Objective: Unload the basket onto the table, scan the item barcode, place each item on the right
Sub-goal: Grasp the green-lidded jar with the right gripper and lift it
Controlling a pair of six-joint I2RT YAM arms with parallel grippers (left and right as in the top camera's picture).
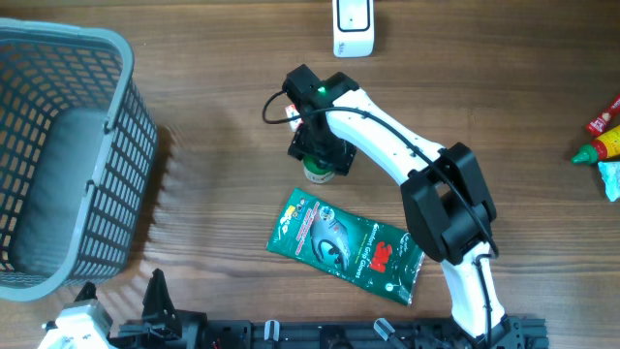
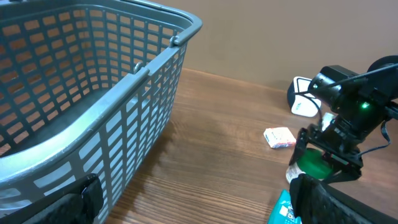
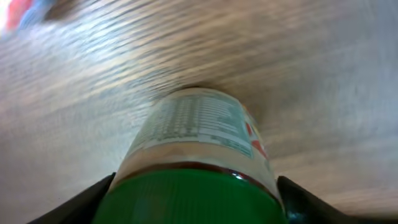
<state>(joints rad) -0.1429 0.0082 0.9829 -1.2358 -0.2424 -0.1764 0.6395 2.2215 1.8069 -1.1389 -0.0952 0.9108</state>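
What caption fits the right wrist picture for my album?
Right gripper straddles a green-lidded jar standing on the wooden table.

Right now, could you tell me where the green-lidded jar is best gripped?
Probably at the green lid, from straight above: the jar stands upright on the table, and the right gripper straddles the round lid, one finger each side.

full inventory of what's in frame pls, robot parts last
basket: 1, grey-blue, table's left side
scanner: 1, white, far edge, middle
jar: 1, green lid, upright, mid-table
glove packet: 1, green, flat, on the near side of the jar
small packet: 1, white-pink, beside the jar
bottles: 2 showing, red and yellow, right edge, cut off
table: 1, brown wood
left gripper: 1, black, open, empty, by the basket
right gripper: 1, black, fingers either side of the jar lid; grip unclear
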